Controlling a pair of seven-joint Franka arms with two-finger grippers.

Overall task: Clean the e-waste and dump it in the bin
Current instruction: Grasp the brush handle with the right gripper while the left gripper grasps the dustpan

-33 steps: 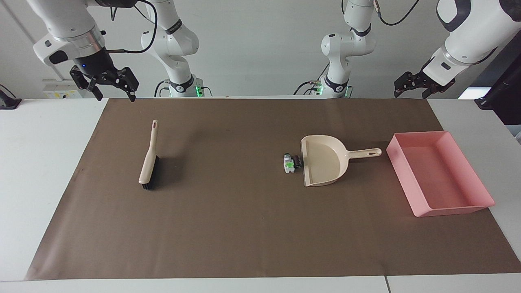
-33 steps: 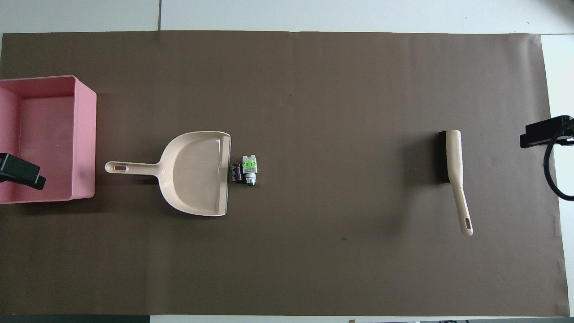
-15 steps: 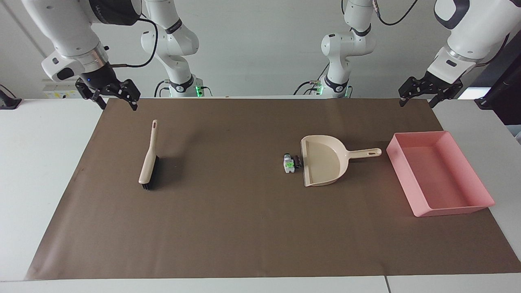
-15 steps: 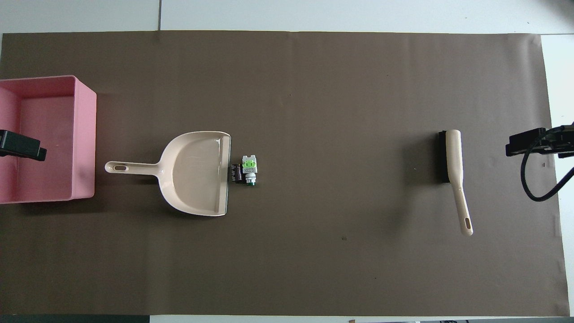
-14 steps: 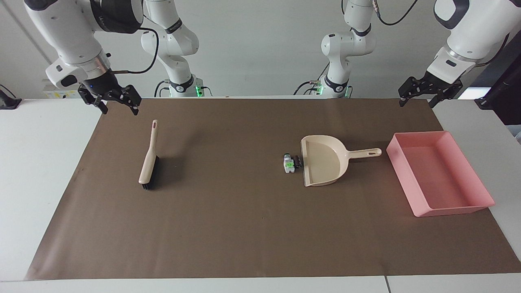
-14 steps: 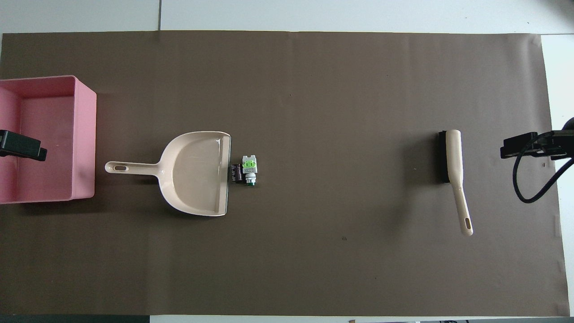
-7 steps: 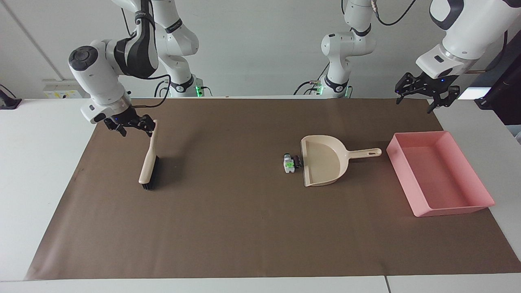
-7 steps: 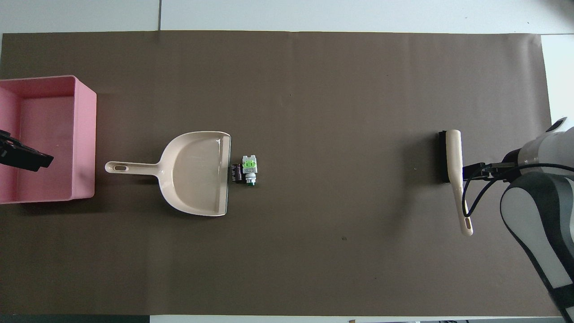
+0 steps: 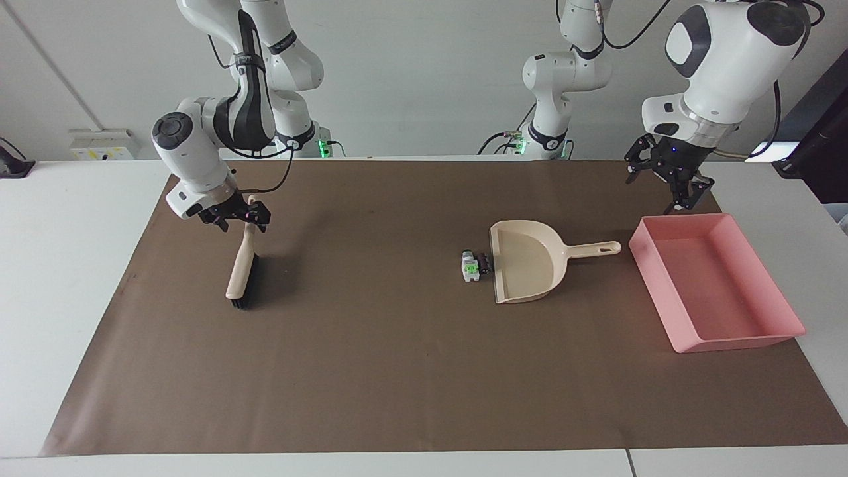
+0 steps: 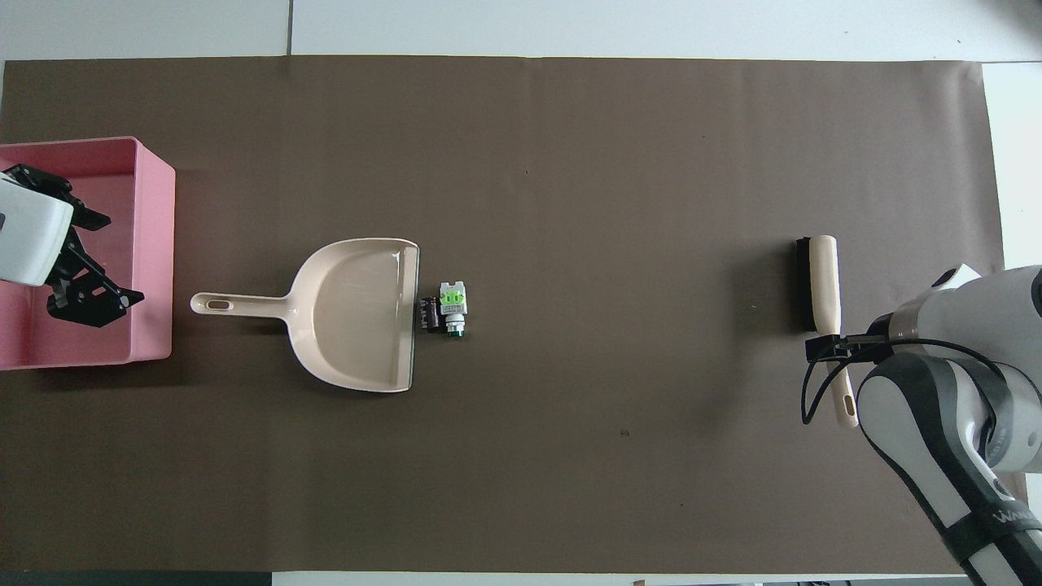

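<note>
Two scraps of e-waste (image 9: 472, 264), a white piece and a black block, lie touching the lip of one beige dustpan (image 9: 527, 261); open brown mat (image 9: 397, 371) surrounds them. One pink bin (image 9: 715, 281) sits at the mat's edge, the left gripper (image 9: 666, 185) hovering above it, fingers spread. The right gripper (image 9: 235, 217), spread, hovers just above the single brush (image 9: 240, 268) handle.

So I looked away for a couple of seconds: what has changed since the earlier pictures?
The right gripper came down from above the table's edge to just above the brush handle. The left gripper swung lower, over the bin. Brush, dustpan, e-waste and bin lie unmoved.
</note>
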